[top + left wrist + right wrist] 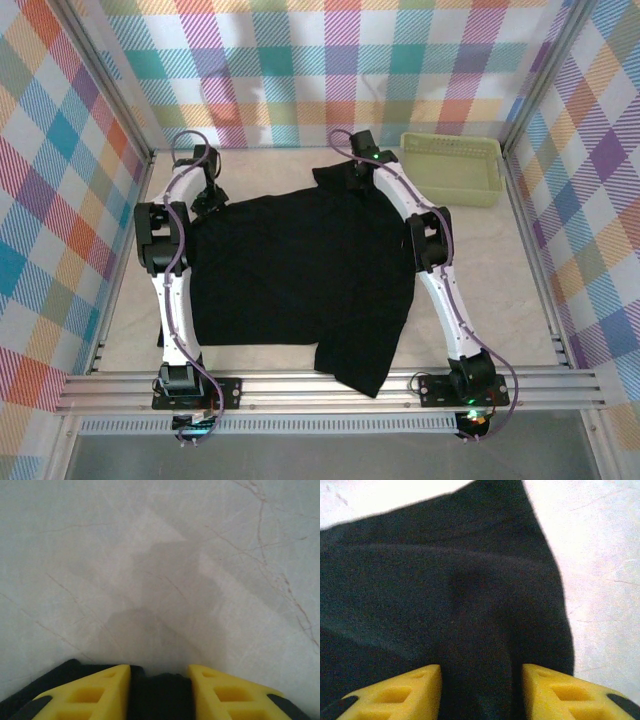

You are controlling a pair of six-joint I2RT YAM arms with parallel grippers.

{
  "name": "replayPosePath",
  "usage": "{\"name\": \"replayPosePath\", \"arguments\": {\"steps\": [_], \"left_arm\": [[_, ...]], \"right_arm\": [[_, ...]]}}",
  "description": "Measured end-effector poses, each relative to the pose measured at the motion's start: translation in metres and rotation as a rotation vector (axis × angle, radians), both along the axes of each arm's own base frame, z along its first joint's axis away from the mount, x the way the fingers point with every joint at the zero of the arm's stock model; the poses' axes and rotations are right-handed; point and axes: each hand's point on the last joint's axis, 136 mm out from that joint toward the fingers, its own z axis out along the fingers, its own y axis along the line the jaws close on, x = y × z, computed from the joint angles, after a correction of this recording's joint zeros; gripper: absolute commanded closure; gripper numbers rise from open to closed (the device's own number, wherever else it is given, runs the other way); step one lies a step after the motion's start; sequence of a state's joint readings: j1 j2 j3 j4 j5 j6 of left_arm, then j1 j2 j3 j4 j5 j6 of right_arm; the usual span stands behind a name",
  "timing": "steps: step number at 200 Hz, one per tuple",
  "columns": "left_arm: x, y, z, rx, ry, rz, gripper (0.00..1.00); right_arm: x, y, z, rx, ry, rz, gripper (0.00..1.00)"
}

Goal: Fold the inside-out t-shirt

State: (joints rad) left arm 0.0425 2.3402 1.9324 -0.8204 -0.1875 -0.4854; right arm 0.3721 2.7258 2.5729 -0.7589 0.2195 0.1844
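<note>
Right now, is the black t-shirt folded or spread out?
Spread out: the t-shirt lies flat and wide on the table, no folded layers visible.

Colourful plaid walls (60,200), pale tabletop (500,260)

The yellow fingers (85,697) are cut off by the lower edge (both wrist views); t-shirt (300,270) borders are hidden under the left arm (172,305) and right arm (452,305).

Left hand (159,667) and right hand (481,666) far forward, low, fingers (90,692) partly apart.
</note>
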Motion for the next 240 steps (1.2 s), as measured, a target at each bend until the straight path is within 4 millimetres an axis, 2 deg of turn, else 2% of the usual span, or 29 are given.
{"name": "replayPosePath", "arguments": {"steps": [18, 32, 50, 73, 86, 101, 119, 133, 151, 164, 179, 193, 216, 222, 229, 240], "left_arm": [[-0.002, 0.003, 0.000, -0.020, -0.007, 0.013, 0.78], [-0.003, 0.005, 0.000, -0.039, -0.010, 0.025, 0.84], [-0.004, 0.007, 0.001, -0.063, -0.017, 0.039, 0.92], [-0.006, 0.005, 0.003, -0.087, -0.028, 0.035, 0.94], [-0.010, 0.003, 0.006, -0.099, -0.028, 0.033, 0.95], [-0.015, 0.001, 0.015, -0.108, -0.040, 0.032, 0.97], [-0.020, -0.001, 0.037, -0.112, -0.082, 0.032, 0.98], [-0.030, -0.002, 0.060, -0.116, -0.133, 0.043, 0.98], [-0.051, -0.004, 0.092, -0.121, -0.211, 0.066, 0.98], [-0.073, -0.005, 0.110, -0.128, -0.270, 0.090, 0.98], [-0.106, -0.008, 0.120, -0.140, -0.318, 0.118, 0.98], [-0.142, -0.011, 0.118, -0.153, -0.346, 0.148, 0.96], [-0.204, -0.016, 0.090, -0.169, -0.319, 0.187, 0.91], [-0.220, -0.019, 0.080, -0.175, -0.303, 0.193, 0.84], [-0.235, -0.021, 0.070, -0.179, -0.282, 0.198, 0.75], [-0.255, -0.023, 0.056, -0.187, -0.252, 0.206, 0.64]], "right_arm": [[-0.004, 0.003, -0.004, 0.012, 0.023, 0.013, 0.89], [-0.005, 0.004, -0.003, 0.025, 0.030, 0.013, 0.99], [-0.005, 0.006, -0.003, 0.034, 0.033, 0.017, 1.00], [-0.008, 0.006, 0.008, 0.042, 0.028, 0.020, 1.00], [-0.012, 0.005, 0.025, 0.049, 0.019, 0.023, 1.00], [-0.015, 0.005, 0.059, 0.066, -0.019, 0.026, 1.00], [-0.025, 0.002, 0.107, 0.095, -0.073, 0.033, 1.00], [-0.042, -0.001, 0.142, 0.117, -0.115, 0.041, 1.00], [-0.077, -0.007, 0.175, 0.140, -0.156, 0.058, 1.00], [-0.109, -0.012, 0.184, 0.145, -0.167, 0.071, 1.00], [-0.147, -0.017, 0.180, 0.141, -0.160, 0.085, 1.00], [-0.189, -0.019, 0.161, 0.128, -0.128, 0.106, 1.00], [-0.267, -0.020, 0.109, 0.095, -0.024, 0.148, 1.00], [-0.289, -0.022, 0.093, 0.086, 0.012, 0.157, 0.96], [-0.313, -0.023, 0.077, 0.079, 0.049, 0.168, 0.85], [-0.347, -0.026, 0.055, 0.072, 0.106, 0.179, 0.75]]}}
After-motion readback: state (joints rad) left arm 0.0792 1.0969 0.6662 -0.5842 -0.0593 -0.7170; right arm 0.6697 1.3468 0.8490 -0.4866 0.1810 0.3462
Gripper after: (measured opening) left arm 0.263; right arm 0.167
